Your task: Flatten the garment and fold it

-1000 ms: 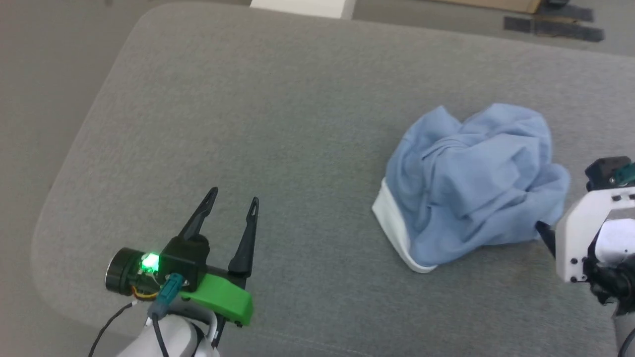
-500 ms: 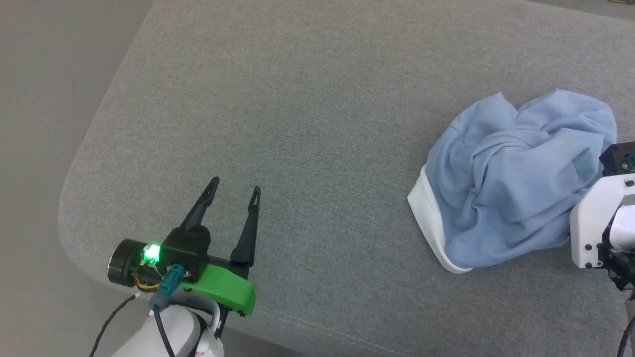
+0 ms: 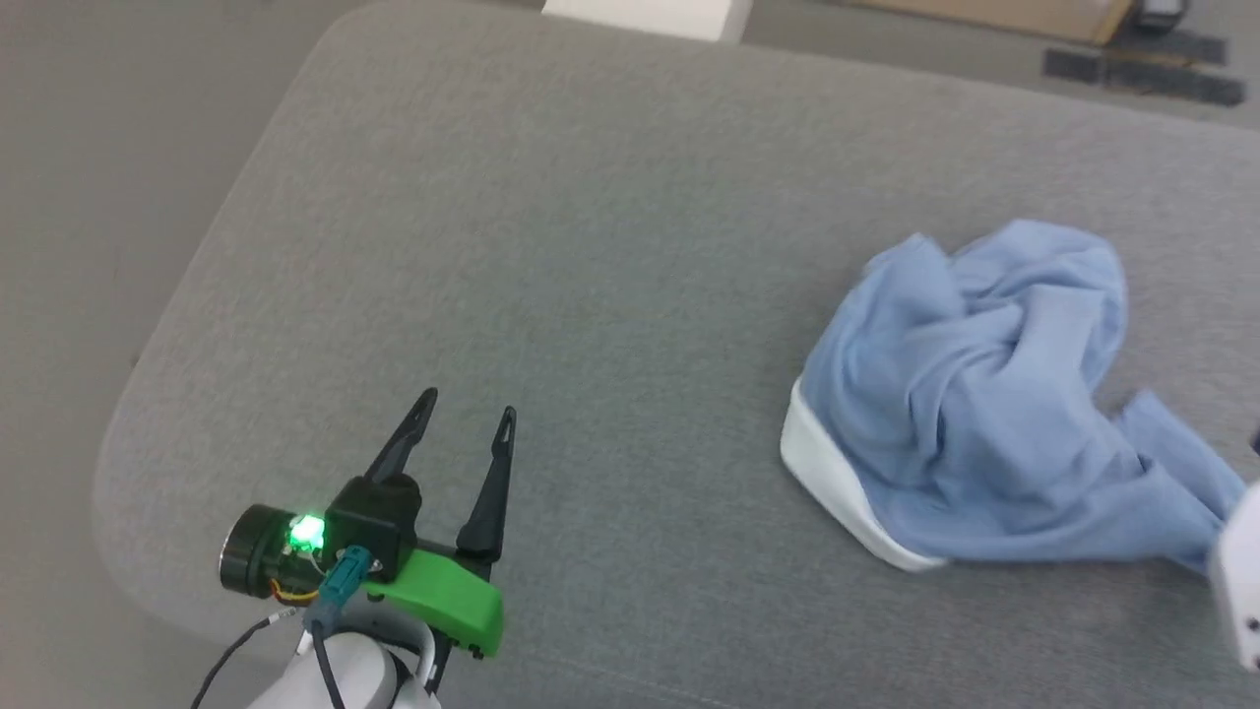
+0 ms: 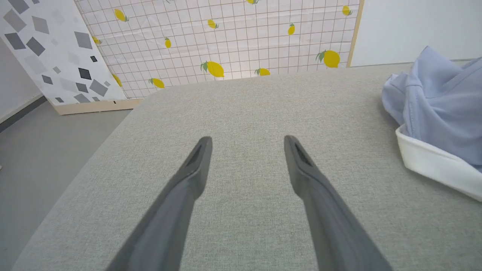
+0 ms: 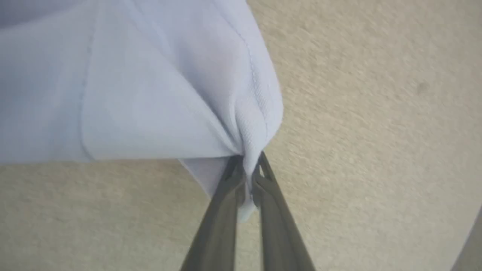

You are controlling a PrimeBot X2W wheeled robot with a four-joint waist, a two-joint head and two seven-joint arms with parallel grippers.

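Two fingers of the left gripper [image 3: 468, 404] stand spread and empty, pointing up the head view near the left front corner of the grey padded surface [image 3: 591, 197]. Bare surface separates them from the garment [image 3: 965, 414], which lies crumpled at the right with its white band facing left. One corner is stretched rightward into the right gripper [image 5: 246, 162], which is clamped on it.

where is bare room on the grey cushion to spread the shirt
The grey cushion is bare from its left edge to the garment, beyond the open left gripper. A narrower strip lies behind the garment. Crowded at the right, where the right gripper pinches a fold.
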